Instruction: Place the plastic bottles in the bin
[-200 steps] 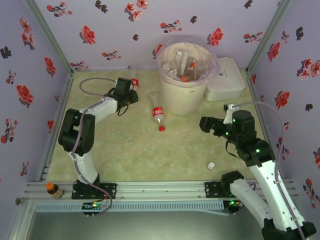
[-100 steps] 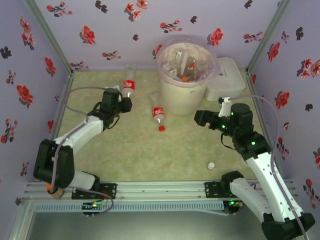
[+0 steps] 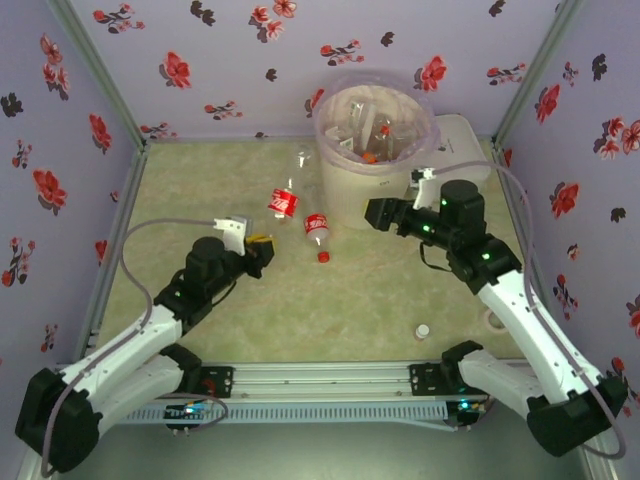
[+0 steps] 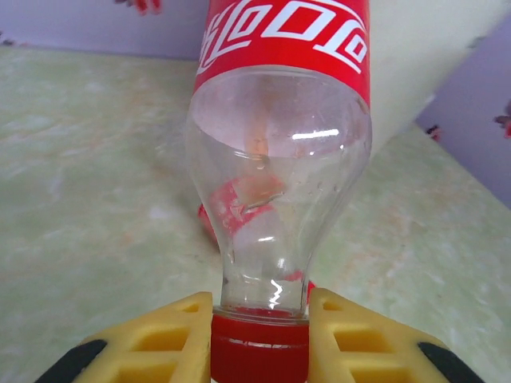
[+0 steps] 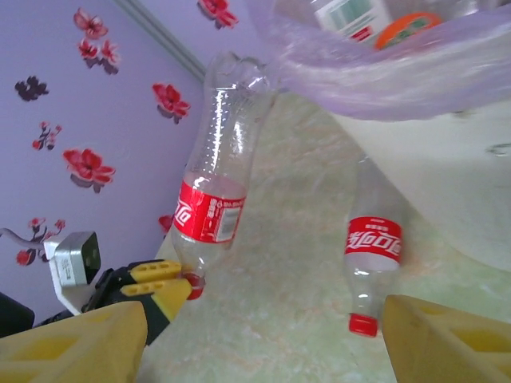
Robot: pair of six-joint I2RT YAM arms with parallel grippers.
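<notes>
On the marbled desk (image 3: 300,300), the round cream bag-lined bin (image 3: 365,195) at twelve o'clock holds bottles (image 3: 375,135); left pincer (image 4: 259,339) clamps a red-labelled clear bottle (image 4: 279,159), right pincer (image 5: 263,343) gapes empty, another red-capped bottle (image 3: 317,228) lies loose.

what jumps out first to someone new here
A clear plastic bottle with a red label sticks up from the left gripper, pinched by its red cap, left of centre. At the back stands the cream-white bin with a pinkish liner; a second red-labelled bottle lies on the table at its foot.
</notes>
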